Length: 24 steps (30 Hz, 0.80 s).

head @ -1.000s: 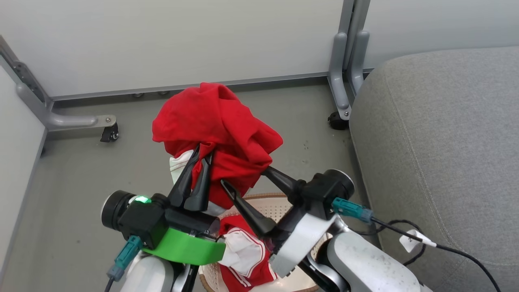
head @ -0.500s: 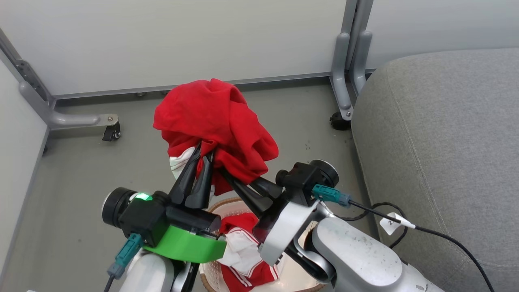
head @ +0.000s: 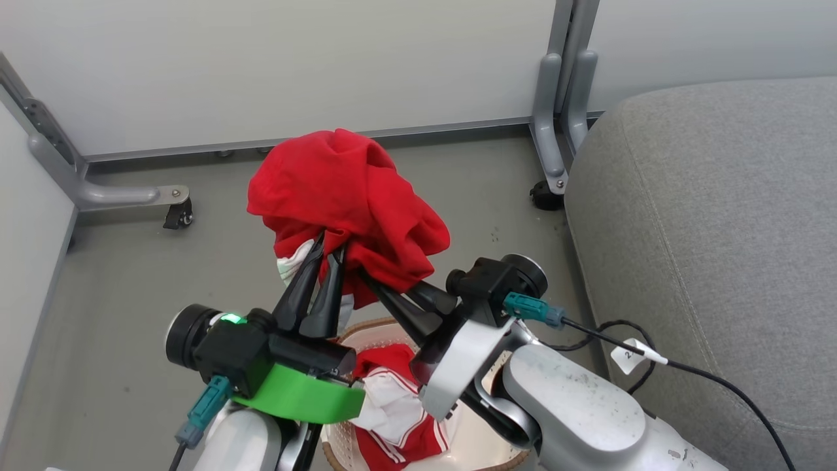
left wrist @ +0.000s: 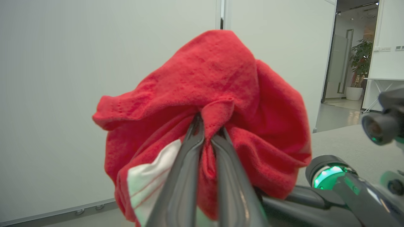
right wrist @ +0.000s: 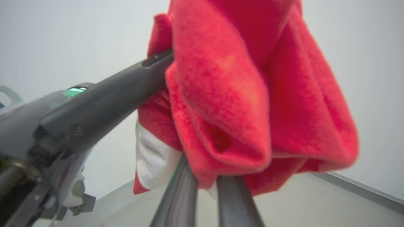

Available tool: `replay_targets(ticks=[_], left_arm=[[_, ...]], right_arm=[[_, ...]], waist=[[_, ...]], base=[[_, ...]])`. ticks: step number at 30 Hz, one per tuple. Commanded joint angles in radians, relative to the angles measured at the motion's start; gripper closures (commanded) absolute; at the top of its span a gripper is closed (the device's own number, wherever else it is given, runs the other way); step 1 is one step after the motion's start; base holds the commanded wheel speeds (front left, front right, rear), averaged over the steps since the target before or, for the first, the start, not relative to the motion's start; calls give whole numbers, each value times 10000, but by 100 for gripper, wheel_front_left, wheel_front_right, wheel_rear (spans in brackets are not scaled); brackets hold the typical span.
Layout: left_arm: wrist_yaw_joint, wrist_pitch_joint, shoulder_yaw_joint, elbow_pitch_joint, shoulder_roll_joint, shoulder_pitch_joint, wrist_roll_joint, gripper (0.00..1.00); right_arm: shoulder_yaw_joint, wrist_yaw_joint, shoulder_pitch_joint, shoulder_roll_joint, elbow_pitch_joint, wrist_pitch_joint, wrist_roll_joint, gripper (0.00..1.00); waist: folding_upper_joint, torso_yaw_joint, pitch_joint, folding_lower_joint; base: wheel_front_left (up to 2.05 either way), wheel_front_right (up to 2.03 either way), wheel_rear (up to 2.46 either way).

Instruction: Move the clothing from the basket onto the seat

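Head view, nearest first: the basket (head: 370,329) sits on the floor (head: 131,281) right under the 2 arms, with most of it hidden by them. Inside it lies the striped garment (head: 392,409), red with white panels, bunched up.

Above the basket, the left gripper (head: 330,247) points up and away, its 2 fingers pinched tight on a fold of the red garment (head: 346,190). The right gripper (head: 391,292) reaches in from the right, its fingers also clenched on the lower edge of that garment, just beside the left one. The garment hangs in the air as a crumpled ball over both sets of fingertips, clear of the basket, with a white cuff (head: 291,261) showing at its lower left.

In the left wrist view the left gripper (left wrist: 208,126) bites a red pleat between its fingers, and the cuff (left wrist: 148,179) droops to the left of them. In the right wrist view the right gripper (right wrist: 205,186) has its tips buried in the red cloth (right wrist: 252,94), with a finger of the left gripper (right wrist: 110,94) crossing in from the left.

To the right of the arms, the seat (head: 706,216) has no clothing on the part in view; a black cable (head: 719,386) with a white tag (head: 629,353) runs beside it. Farther off, a caster (head: 178,214) stands on the floor, and a grey post (head: 556,98) rises against the pale wall (head: 294,65).
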Motion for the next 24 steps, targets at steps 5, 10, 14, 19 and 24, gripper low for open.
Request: replay_targets(ticks=[5,10,14,19,24], left_arm=[[201,163,-10,-58,204,144,97,0],[205,619,-138,-359,541,407,250,0],[163,1196,-315,-655,831,750,268,0],[85,1811,-602,-976,1066,1241,231,0],[115,2157,-762,-946,1206,1615,151,0]], right_arm=[[-112,-1,-293,-29,170,-123,-125,100],[-235,-1,-402,-56,350,-198,-265,100],[-367,-1,-451,-141,587,-223,-348,100],[-453,-1,-347,-168,873,-258,-413,100],[-466,-1,-276,-153,1077,-264,-374,100]], waist=[[0,30,43,0],[0,95,96,0],[0,198,143,0],[0,261,198,0],[0,237,267,0]], base=[[0,0,0],[0,0,0],[0,0,0],[0,0,0],[0,0,0]])
